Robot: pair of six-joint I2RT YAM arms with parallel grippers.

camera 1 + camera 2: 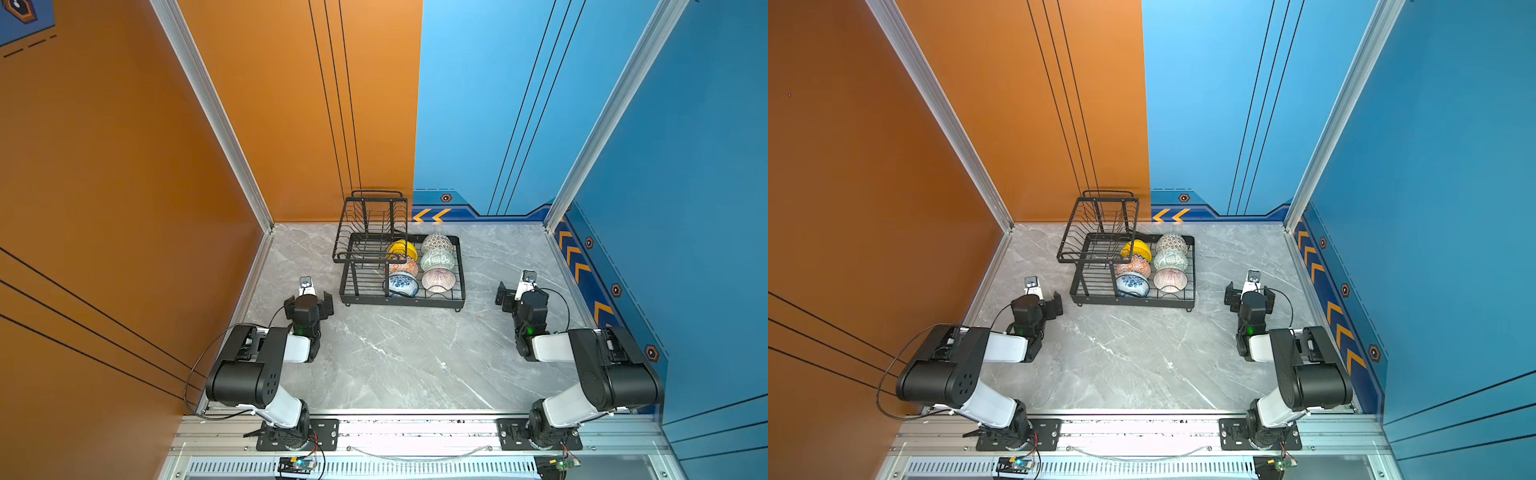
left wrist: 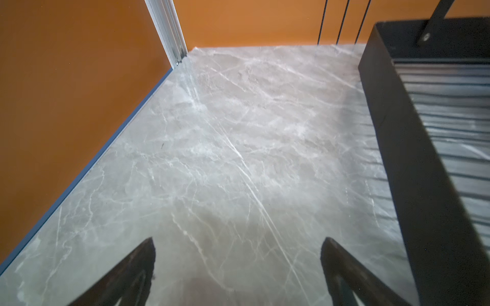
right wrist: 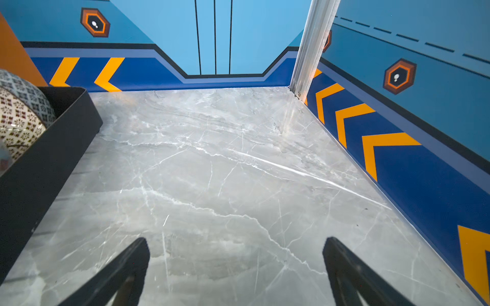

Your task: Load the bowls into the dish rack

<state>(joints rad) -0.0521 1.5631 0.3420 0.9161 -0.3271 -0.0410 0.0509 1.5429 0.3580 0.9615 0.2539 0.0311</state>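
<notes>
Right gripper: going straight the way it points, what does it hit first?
Way looks free: the right gripper points over the tabletop toward the blue back wall. The dish rack lies off to the side. Pitch unclear, so it might touch tabletop first.

left fingers (image 2: 132, 273) apart, right fingers (image 3: 130, 270) apart

No lettering or numbers can be read; orange chevrons (image 3: 389, 139) and hexagon emblems (image 3: 399, 76) mark the blue walls (image 3: 437, 111).
</notes>
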